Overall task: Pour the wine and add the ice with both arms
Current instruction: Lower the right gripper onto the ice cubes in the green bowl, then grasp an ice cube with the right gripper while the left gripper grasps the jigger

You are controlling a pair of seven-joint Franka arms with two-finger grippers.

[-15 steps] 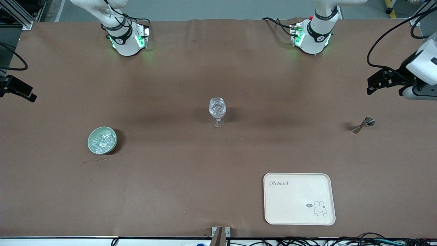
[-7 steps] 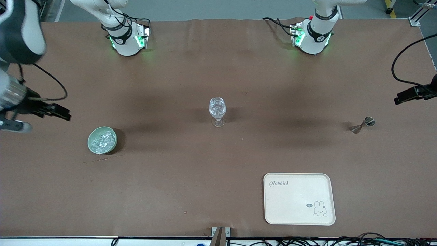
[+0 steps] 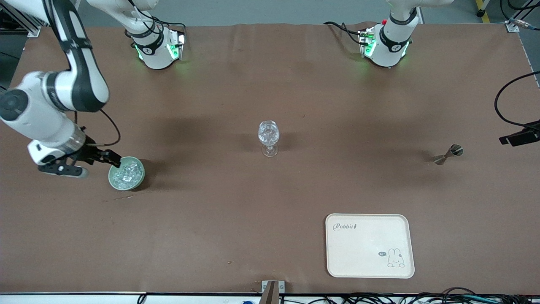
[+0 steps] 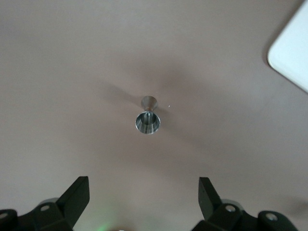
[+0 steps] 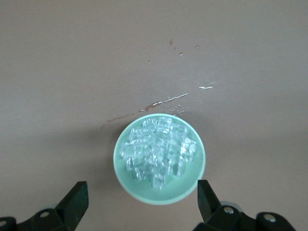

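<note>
Pincer (image 5: 139, 202) of right arm spread over bowl's rim (image 5: 122, 183).

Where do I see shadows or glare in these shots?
Front view: soft dark shadows on the table around the glass. Right wrist view: the ice glints white, wet streaks shine beside the bowl. Left wrist view: a blurry shadow around the metal jigger.

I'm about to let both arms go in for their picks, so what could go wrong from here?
1. The ice is heaped to the rim of the pale green bowl; the right end effector, open beside the bowl, could knock chunks out or shove the bowl.
2. The metal jigger is narrow-waisted; the left end effector, open above it, could tip it.
3. Water streaks beside the bowl may let it slide.
</note>
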